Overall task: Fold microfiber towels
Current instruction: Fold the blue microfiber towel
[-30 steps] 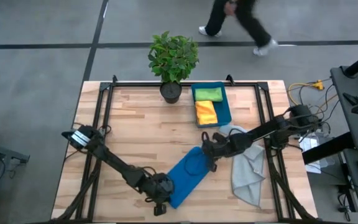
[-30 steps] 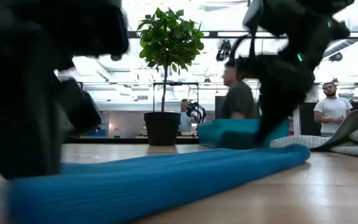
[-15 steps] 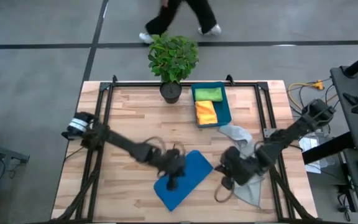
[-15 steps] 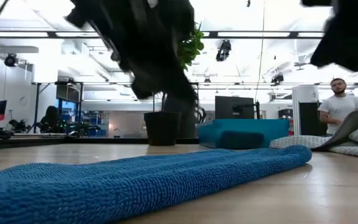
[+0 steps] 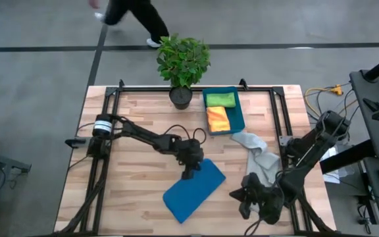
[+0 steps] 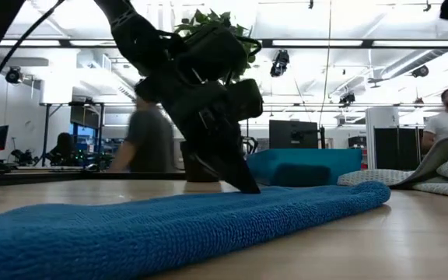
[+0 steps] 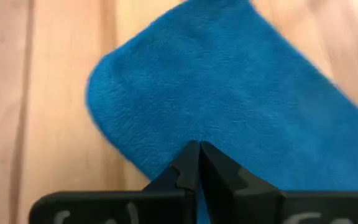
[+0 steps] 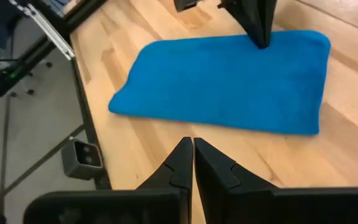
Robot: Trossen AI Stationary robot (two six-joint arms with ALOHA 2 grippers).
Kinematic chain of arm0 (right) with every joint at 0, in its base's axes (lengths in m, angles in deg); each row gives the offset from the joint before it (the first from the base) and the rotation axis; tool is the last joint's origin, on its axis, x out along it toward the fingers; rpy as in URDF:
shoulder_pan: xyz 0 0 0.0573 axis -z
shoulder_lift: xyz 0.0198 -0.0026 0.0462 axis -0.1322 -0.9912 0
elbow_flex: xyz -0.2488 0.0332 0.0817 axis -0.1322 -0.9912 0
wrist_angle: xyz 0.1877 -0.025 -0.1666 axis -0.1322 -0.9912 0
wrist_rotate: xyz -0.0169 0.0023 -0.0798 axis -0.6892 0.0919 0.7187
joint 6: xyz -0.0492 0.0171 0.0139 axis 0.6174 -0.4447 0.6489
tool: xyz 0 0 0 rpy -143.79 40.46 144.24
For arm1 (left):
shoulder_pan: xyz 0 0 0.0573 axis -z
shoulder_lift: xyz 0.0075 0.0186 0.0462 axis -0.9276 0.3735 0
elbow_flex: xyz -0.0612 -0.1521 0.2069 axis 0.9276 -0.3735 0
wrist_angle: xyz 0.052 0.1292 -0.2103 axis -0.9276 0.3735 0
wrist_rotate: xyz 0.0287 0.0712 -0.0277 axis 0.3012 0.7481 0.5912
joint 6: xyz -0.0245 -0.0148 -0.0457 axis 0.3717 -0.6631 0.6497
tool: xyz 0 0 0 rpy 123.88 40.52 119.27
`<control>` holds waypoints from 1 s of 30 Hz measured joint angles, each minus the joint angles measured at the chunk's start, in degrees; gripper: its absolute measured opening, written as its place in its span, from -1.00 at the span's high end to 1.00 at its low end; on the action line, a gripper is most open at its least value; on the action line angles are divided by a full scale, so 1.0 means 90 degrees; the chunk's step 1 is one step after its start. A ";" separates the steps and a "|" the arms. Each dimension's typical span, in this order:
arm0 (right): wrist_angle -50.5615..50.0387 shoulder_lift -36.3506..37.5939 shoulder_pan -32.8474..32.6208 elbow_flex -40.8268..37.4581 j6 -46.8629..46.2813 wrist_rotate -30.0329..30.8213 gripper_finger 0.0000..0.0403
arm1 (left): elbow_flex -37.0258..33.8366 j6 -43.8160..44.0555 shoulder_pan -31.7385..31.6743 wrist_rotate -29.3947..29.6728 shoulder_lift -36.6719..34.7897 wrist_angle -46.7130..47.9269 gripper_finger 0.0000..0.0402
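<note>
The blue towel [image 5: 193, 191] lies folded and flat on the table; it also shows in the low view [image 6: 208, 222]. My left gripper [image 5: 190, 174] is shut, with its tips on the towel near its far end [image 7: 199, 144]. My right gripper [image 5: 234, 195] is shut and empty, well above bare wood at the towel's right [image 8: 192, 142]. The pale grey towel [image 5: 260, 161] lies crumpled at the right, partly under my right arm. The orange towel [image 5: 218, 119] and the lime green towel [image 5: 220, 99] lie folded in the teal bin [image 5: 237, 118]. My left gripper's shut fingertips [image 6: 249, 185] rest on the blue towel's upper face [image 7: 166, 118], close to its far-left edge near the far end. The fingers slant down from the table's far left. The towel lies flat on the table under them.
A potted plant [image 5: 183, 62] stands at the table's far edge beside the bin. A black frame rail [image 5: 110, 131] runs along the table's sides. Bare wood lies left of the blue towel. A person [image 5: 133, 16] walks beyond the table.
My left gripper has gone from the blue towel's near end, up and toward the far edge, and come down on its far part. My right gripper has left the towel's far end and gone toward the table's near right. The towel has stayed on the table.
</note>
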 joint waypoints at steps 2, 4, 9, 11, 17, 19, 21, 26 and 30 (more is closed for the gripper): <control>-0.0203 -0.0144 0.0108 0.0162 0.0000 -0.0007 0.95 | -0.0051 0.0202 0.0002 0.0348 0.0004 -0.0035 1.00; -0.0385 -0.0256 0.0230 0.0317 0.0000 -0.0016 0.95 | -0.0105 0.0519 0.0007 0.0887 -0.0058 0.0067 1.00; -0.0667 -0.0437 0.0573 0.0543 0.0205 -0.0011 0.95 | -0.0168 0.1652 0.0071 0.2304 -0.0379 0.1200 1.00; -0.0670 -0.0446 0.0728 0.0568 0.0409 -0.0023 0.95 | -0.0171 0.2136 0.0155 0.2833 -0.0535 0.1927 1.00; -0.0640 -0.0446 0.1304 0.0546 0.0846 -0.0020 0.95 | -0.0308 0.2462 0.0554 0.3827 -0.1090 0.3003 1.00; -0.0583 -0.0446 0.1489 0.0541 0.0965 -0.0012 0.95 | -0.0330 0.2184 0.0715 0.4166 -0.1409 0.3024 1.00; -0.0442 -0.0450 0.1656 0.0534 0.1151 -0.0020 0.95 | -0.0355 0.1491 0.0910 0.4294 -0.1871 0.2908 1.00; 0.0989 -0.0450 0.1954 0.0526 0.3113 -0.0641 0.90 | -0.0825 -0.0882 0.1677 0.3760 -0.2816 0.2996 1.00; 0.2013 -0.0692 0.2105 0.0493 0.4920 -0.1643 0.74 | -0.1561 -0.1266 0.2412 0.3382 -0.3437 0.2833 1.00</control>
